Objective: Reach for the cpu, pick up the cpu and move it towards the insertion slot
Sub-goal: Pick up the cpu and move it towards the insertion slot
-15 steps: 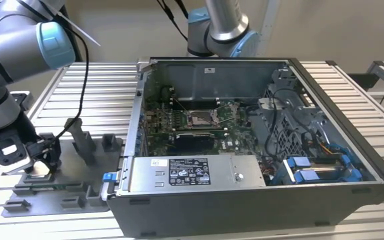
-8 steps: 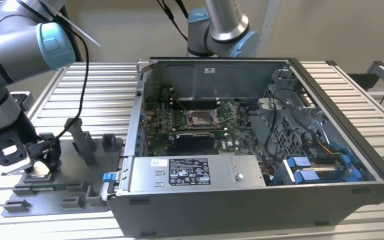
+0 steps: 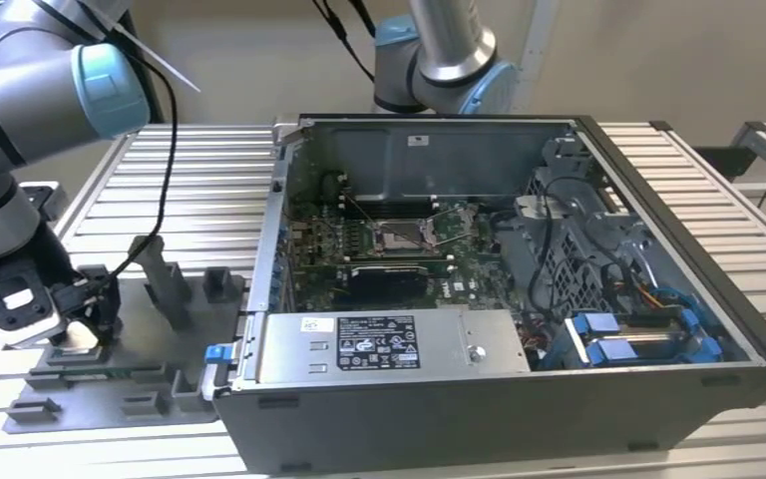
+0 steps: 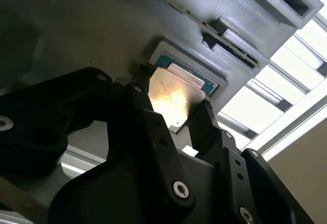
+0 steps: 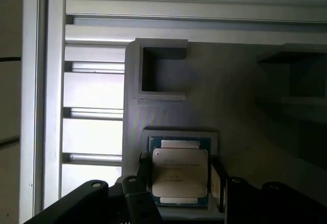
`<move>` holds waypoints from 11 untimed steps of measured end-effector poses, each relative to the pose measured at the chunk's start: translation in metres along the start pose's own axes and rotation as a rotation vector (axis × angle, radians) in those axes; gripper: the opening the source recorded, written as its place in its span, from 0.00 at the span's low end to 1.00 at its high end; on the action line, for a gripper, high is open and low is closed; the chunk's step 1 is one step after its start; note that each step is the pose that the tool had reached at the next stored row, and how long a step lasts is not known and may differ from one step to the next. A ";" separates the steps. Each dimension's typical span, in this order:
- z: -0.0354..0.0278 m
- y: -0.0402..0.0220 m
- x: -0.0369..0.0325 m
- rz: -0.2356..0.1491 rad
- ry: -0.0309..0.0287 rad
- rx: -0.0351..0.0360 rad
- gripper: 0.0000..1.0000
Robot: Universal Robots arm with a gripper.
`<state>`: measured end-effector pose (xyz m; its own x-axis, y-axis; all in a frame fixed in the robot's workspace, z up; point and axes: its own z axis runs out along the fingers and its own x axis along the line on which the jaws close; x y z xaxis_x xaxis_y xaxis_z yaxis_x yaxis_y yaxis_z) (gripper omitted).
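Grasp step: gripper (image 3: 80, 331) at the grey tray (image 3: 157, 399), 8 o'clock of the case (image 3: 517, 419); jaws look pinched on the cpu (image 5: 180, 173), seated in its nest (image 5: 179, 133). insertion slot (image 3: 401, 237) well apart, toward 2 o'clock. Lifting would call for a straight rise

Cpu (image 5: 180, 175): small square chip, silvery face up with a green edge showing, lying flat in the square recess of a grey holder (image 5: 230, 106) in the first wrist view. Insertion slot (image 3: 403, 235): square socket with a shiny metal frame, on the green board (image 3: 310, 244) inside the open computer case (image 3: 490, 419).
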<state>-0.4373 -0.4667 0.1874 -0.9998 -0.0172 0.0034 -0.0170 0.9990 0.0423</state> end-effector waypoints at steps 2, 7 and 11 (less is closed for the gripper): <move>-0.0091 0.0003 0.0001 0.003 0.0006 0.0003 0.00; -0.0302 0.0012 0.0001 0.004 0.0010 0.0003 0.00; -0.0389 0.0016 0.0001 0.006 0.0009 0.0002 0.00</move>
<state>-0.4373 -0.4668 0.2264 -0.9999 -0.0115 0.0045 -0.0113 0.9990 0.0421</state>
